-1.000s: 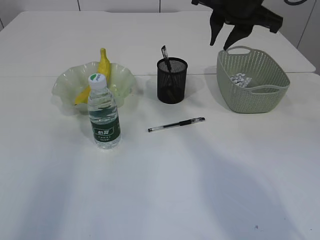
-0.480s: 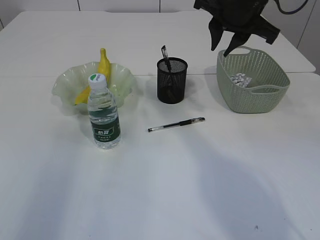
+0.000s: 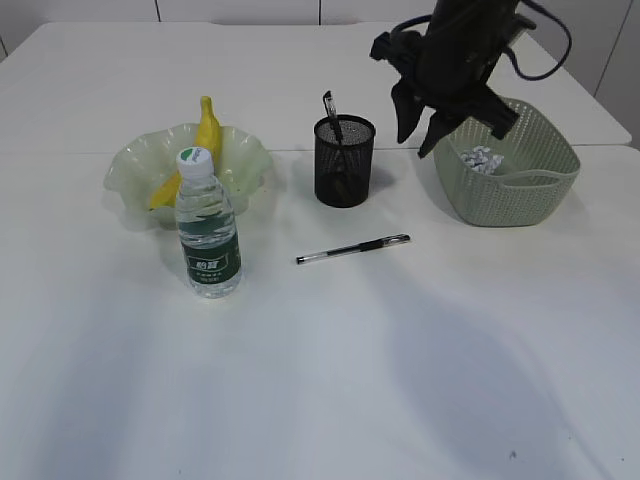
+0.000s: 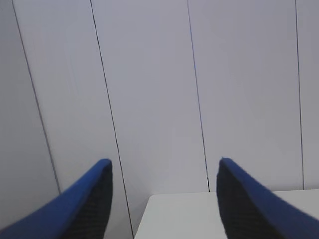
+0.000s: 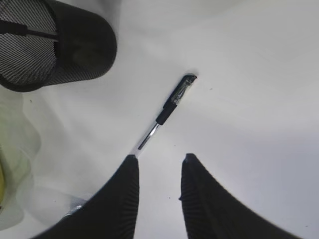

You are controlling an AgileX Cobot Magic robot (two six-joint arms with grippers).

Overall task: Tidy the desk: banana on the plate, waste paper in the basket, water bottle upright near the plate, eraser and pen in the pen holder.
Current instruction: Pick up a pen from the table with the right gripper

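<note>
**One pen left on the desk**

One pen (image 3: 353,248) lies flat on the desk (image 3: 320,380), just in front of the pen holder (image 3: 344,160), which already holds another pen. The right gripper (image 3: 418,128) hangs above, between holder and basket (image 3: 505,165), jaws parted and empty, likely lining up for that pen. Crumpled waste paper (image 3: 482,158) sits in the basket. The banana (image 3: 203,140) rests in the plate (image 3: 135,165); the water bottle (image 3: 207,224) stands upright just beside it. Its dark green label carries white characters too small to read. The left gripper (image 4: 164,199), spread and empty, faces a panelled wall.
</note>
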